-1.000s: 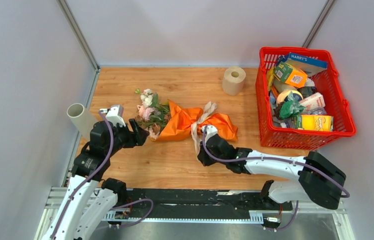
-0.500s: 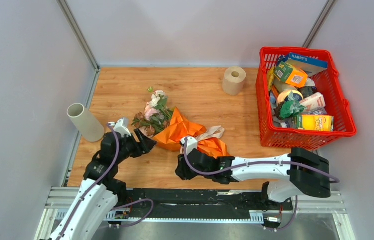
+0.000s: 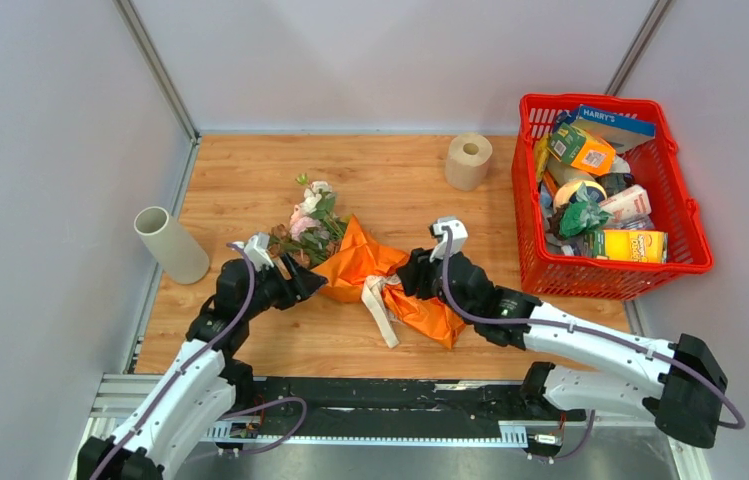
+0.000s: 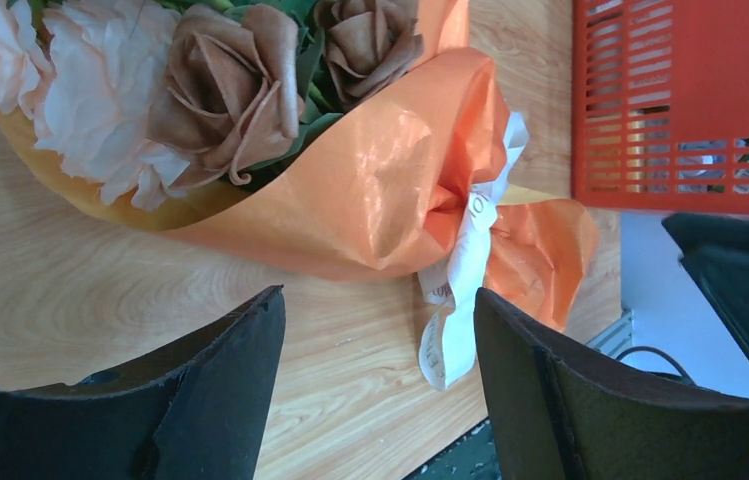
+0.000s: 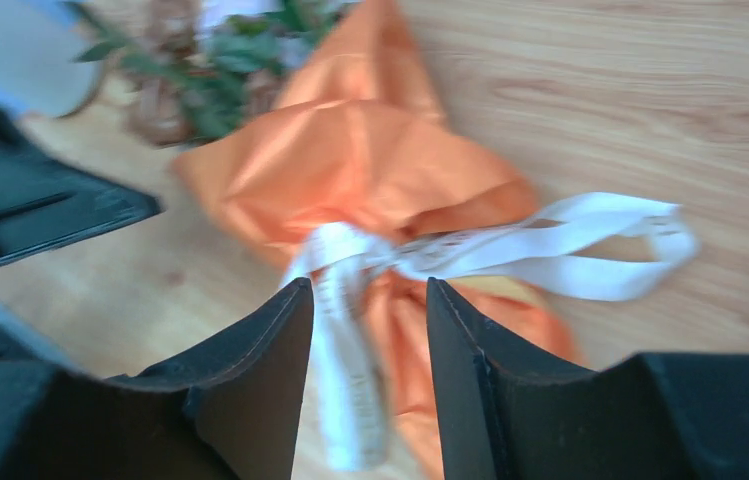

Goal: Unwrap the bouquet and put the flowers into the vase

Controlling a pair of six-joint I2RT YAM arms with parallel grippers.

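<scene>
Near the middle of the table (image 3: 250, 170), the bouquet (image 3: 365, 262) is seen lying on its side between the two grippers. The left gripper (image 3: 305, 283) is held with its jaws spread wide and empty, just short of the orange paper (image 3: 430, 310) below the blooms. The right gripper (image 3: 414, 277) is set close beside the tied waist with its fingers parted, and nothing is seen pinched between them. The beige ribbon (image 3: 382, 305) is judged to be still tied, so the unwrapping step is taken to be in hand. Next, a loose ribbon tail would have to be pinched and drawn while the bundle is steadied. Farther left, the vase (image 3: 172, 245) is found apparently upright at the table's side, well apart from the flowers (image 3: 305, 225), with nothing seen in its mouth. Farther right, a red basket (image 3: 600, 272) is packed with boxes and packets, and at the back a toilet paper roll (image 3: 468, 160) is seen alone.
</scene>
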